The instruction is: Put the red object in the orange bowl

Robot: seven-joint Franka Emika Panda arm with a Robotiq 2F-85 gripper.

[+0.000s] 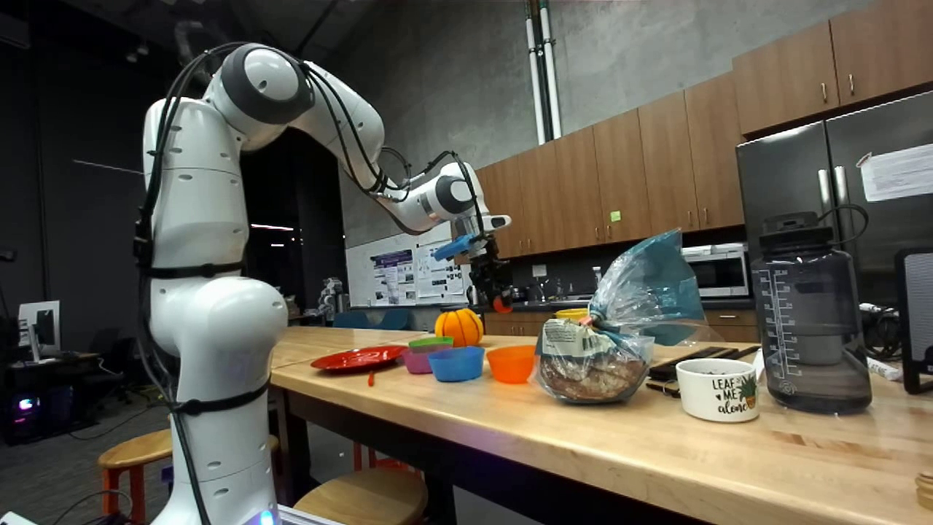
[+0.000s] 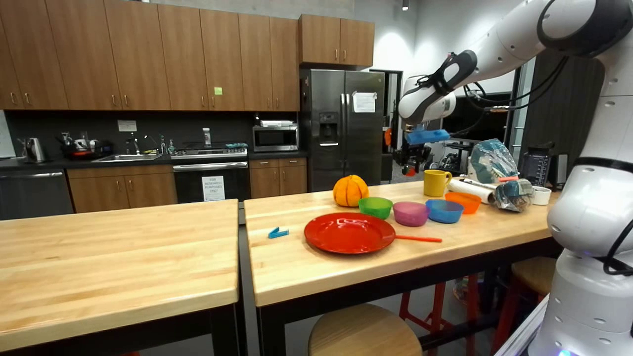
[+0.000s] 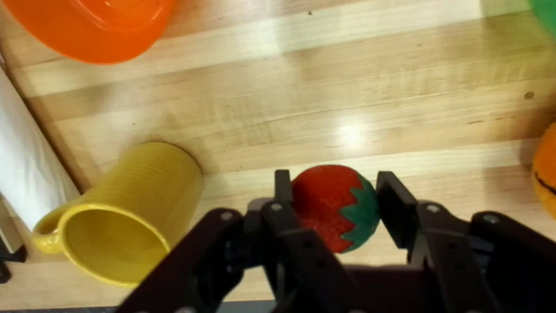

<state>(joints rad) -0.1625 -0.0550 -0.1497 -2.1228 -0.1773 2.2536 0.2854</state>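
The red object is a round, strawberry-like piece with a green zigzag top [image 3: 319, 204]. My gripper [image 3: 333, 191] is shut on it, one finger on each side. The red object hangs above the table and also shows in both exterior views [image 1: 501, 304] [image 2: 409, 171], at the gripper's tip. The orange bowl [image 3: 104, 43] is at the top left of the wrist view, cut off by the edge, and apart from the gripper. It stands on the table in both exterior views [image 1: 511, 364] [image 2: 464, 201], with its inner base visible in the wrist view.
A yellow mug [image 3: 130, 217] stands left of the gripper in the wrist view. Blue [image 2: 444, 211], pink [image 2: 411, 214] and green [image 2: 375, 207] bowls line up beside the orange bowl. A bread bag [image 1: 594, 364], white roll [image 3: 30, 152], orange pumpkin [image 2: 350, 191] and red plate [image 2: 346, 233] are nearby.
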